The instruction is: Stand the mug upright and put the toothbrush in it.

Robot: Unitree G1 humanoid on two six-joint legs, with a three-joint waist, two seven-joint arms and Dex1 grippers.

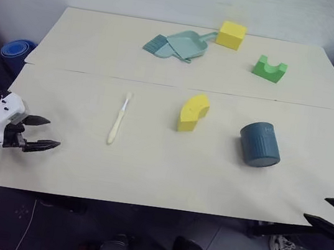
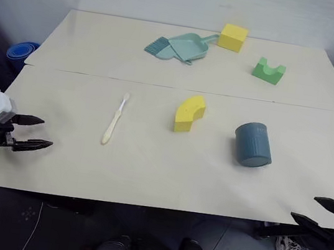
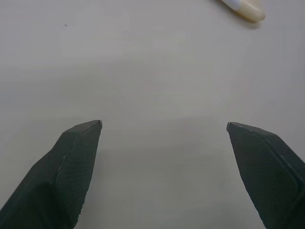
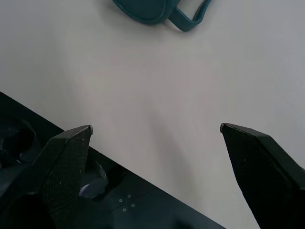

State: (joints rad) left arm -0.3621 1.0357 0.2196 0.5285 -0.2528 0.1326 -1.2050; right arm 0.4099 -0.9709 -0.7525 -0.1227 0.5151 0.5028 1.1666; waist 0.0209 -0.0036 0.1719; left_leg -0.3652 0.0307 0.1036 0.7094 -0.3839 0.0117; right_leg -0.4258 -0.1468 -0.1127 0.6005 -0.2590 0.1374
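Your mug (image 1: 260,144) lies on its side, right of the yellow block (image 1: 193,112); it looks rigid and ribbed, so grip the wall near the rim. The toothbrush (image 1: 119,120), left of the block, looks light and slim; pinch mid-handle. Left gripper (image 1: 42,133) and right gripper (image 2: 319,211) stand wide apart, empty.

**Occluded and cropped elements**

In the left wrist view, the toothbrush (image 3: 244,9) is cropped by the frame edge; a single rounded end remains, and which end cannot be told. In the right wrist view, the mug (image 4: 157,10) is cropped likewise, leaving part of its body and the loop handle. From the head views, the mug's opening faces away, so its interior is hidden. The right gripper (image 1: 331,212) is cut by the frame edge.
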